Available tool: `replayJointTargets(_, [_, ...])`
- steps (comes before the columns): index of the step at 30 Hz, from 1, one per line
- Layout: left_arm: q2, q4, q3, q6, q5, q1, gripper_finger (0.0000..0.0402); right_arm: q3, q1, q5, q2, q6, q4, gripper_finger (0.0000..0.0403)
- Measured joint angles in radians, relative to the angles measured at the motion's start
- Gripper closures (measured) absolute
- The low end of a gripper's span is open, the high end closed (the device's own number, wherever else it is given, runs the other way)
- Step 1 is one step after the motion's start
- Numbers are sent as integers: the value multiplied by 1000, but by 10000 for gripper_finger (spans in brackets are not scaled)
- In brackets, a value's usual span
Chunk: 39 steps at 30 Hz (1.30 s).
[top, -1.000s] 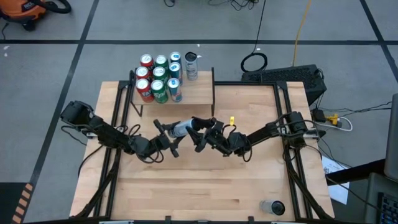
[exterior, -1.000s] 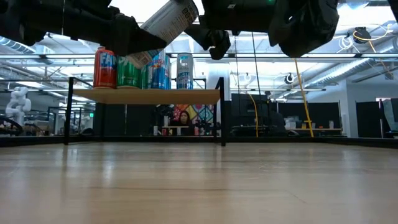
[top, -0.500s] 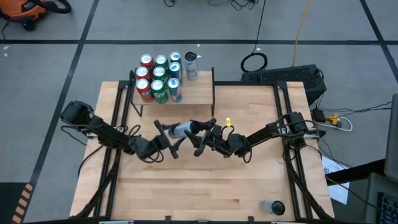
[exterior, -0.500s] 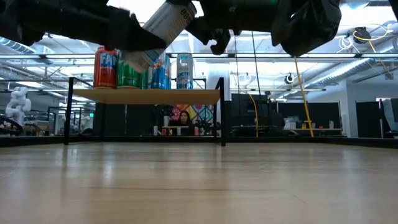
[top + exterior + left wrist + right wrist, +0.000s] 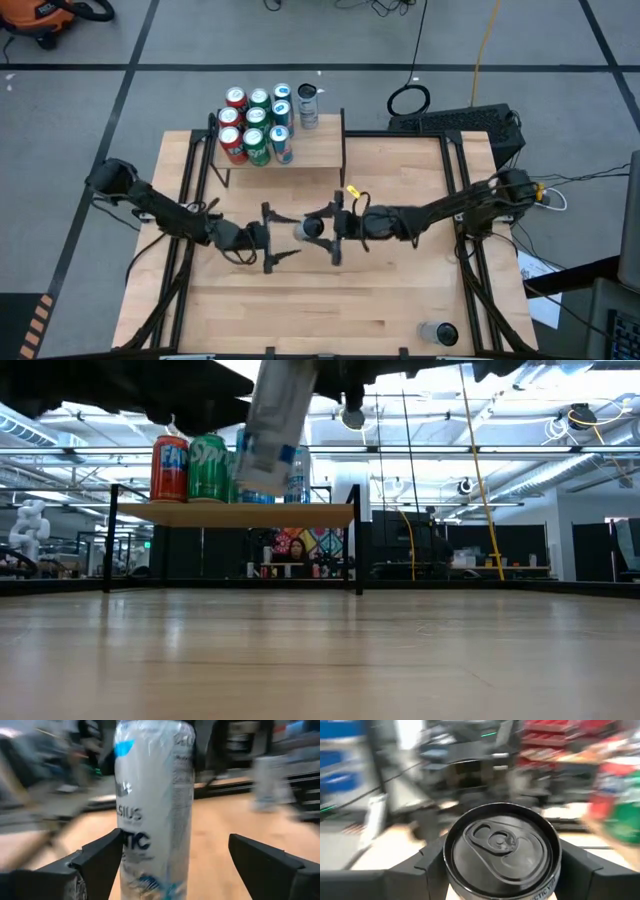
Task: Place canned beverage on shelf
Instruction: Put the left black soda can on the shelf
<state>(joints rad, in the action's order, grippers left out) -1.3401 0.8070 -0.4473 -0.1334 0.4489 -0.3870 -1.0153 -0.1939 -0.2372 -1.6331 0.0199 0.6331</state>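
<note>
A tall white-and-blue can (image 5: 273,422) hangs nearly upright over the middle of the table and also shows in the high view (image 5: 303,229). My right gripper (image 5: 320,228) is shut on it. My left gripper (image 5: 271,237) is open. Its fingers (image 5: 97,862) stand on either side of the can (image 5: 152,805), one close beside it; I cannot tell whether that finger touches. The shelf (image 5: 310,150), a small light-wood board on black uprights, stands at the table's far side with several cans (image 5: 256,128) on it. It also shows in the low view (image 5: 235,515). My right gripper pinches the can's upper wall (image 5: 545,887), just below the rim, between its two fingers (image 5: 420,870). The can's top with the pull tab (image 5: 497,840) faces the wrist camera. The can hangs below the fingers, nearly upright and clear of the table.
A dark can (image 5: 307,104) stands at the shelf's far right corner. Another can (image 5: 438,333) stands near the table's near right corner. Bare tabletop (image 5: 300,300) lies toward the near edge. A person (image 5: 297,550) shows far behind the shelf.
The can was slanted and now hangs nearly upright. It has gone a little toward the table's near edge with my right gripper, whose arm has stretched out. My left gripper has also gone toward the near edge and stands level beside the can.
</note>
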Motion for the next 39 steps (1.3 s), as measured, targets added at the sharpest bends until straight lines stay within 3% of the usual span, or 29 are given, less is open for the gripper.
replayJointTargets(5, [-17,-14,0,128,-325,93,43,0,57,343,91,22,-183,157])
replayJointTargets(11, [-137,88,0,208,-504,197,43,0,91,578,91,81,-191,157])
replayJointTargets(19, [-330,245,-90,233,-746,241,42,-1,102,637,92,97,-214,156])
replayJointTargets(27, [-434,227,-191,206,-823,249,46,-2,96,649,92,99,-222,156])
replayJointTargets(31, [-434,235,-191,199,-864,251,80,-4,88,659,92,103,-219,156])
replayJointTargets(37, [-434,223,-190,177,-861,251,169,-4,88,662,92,95,-227,156])
replayJointTargets(39, [-434,220,-189,177,-861,251,170,-4,88,662,92,97,-232,156])
